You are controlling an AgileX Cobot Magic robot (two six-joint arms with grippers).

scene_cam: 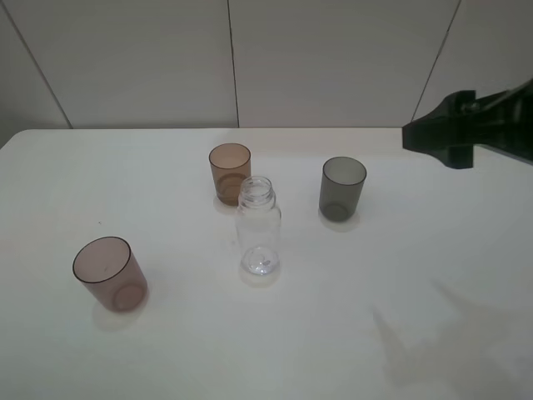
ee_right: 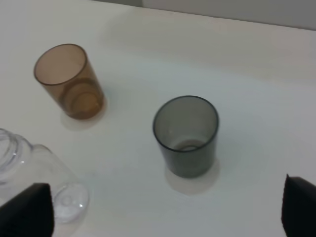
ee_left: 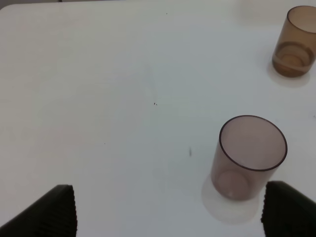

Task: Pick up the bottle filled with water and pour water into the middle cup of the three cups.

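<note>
Right pincer [ee_right: 163,210] was spread wide, holding nothing, hovering above the counter's [scene_cam: 433,250] right side. The bottle [scene_cam: 258,227] stood upright, well to its left at centre, just in front of the middle cup [scene_cam: 230,172]. Left pincer [ee_left: 168,212], also spread, sat beside the mauve cup [ee_left: 247,158]; the right arm looked better placed for the bottle.

The bottle [scene_cam: 258,227], small, clear, colourless and uncapped with a wide threaded neck, is stood upright near the middle of the white table [scene_cam: 400,275]. The amber cup [scene_cam: 230,172] is set upright just behind it towards the far edge, while the smoky grey cup [scene_cam: 343,188] is placed apart towards the right edge. The mauve-brown cup [scene_cam: 110,273] is found well apart, near the left edge and closer to the front.
</note>
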